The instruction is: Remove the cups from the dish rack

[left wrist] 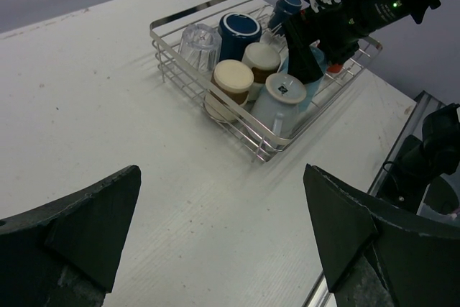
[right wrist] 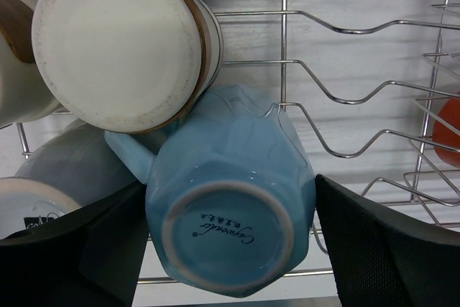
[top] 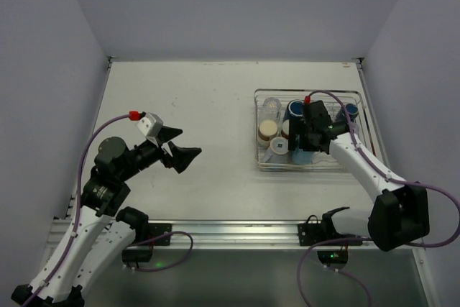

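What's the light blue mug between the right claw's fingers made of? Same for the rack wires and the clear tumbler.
Light blue mug: looks like glazed ceramic. It is glossy, with a paler bare foot ring and a printed maker's mark on its base.
Dish rack: bare metal wire, shiny silver, probably steel or chromed.
Clear tumbler: see-through and faceted. It could be glass or hard plastic; the look leaves it open.
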`<state>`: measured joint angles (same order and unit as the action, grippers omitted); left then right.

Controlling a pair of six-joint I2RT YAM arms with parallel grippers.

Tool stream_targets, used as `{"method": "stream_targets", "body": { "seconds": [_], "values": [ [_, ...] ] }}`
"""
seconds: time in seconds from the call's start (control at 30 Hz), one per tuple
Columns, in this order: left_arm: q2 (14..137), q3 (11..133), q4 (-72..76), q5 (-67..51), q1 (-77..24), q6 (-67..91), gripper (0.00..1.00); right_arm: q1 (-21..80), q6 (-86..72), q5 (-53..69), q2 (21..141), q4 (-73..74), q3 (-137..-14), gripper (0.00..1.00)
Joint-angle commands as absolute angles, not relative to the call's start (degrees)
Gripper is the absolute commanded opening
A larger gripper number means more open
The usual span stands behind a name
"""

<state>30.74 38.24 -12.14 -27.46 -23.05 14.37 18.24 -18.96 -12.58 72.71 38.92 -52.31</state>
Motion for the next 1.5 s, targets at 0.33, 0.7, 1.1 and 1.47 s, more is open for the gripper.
{"method": "stream_targets", "body": {
  "seconds": [0.33, 0.7, 1.1, 1.47],
  "values": [
    [31.38, 38.94, -12.48, -26.8, -23.47, 13.97, 1.0, 19.86, -18.63, -18.36, 70.07, 36.56, -55.02, 0.35],
    [36.55, 39.46, -6.86, -33.81, -23.55, 23.99, 1.0, 20.13, -21.71, -15.12, 52.3, 33.49, -53.97, 0.15],
    [44.99, 32.26, 24.6, -46.77, -26.88, 45.35, 0.61, 20.21, -30.65, -0.46, 36.74, 22.62, -51.6, 0.12],
    [61.95, 39.9, 32.42, -38.15, -40.86, 43.5, 0.71, 20.83, -49.38, 25.64, 37.44, -6.14, -40.35, 0.07]
  ]
}}
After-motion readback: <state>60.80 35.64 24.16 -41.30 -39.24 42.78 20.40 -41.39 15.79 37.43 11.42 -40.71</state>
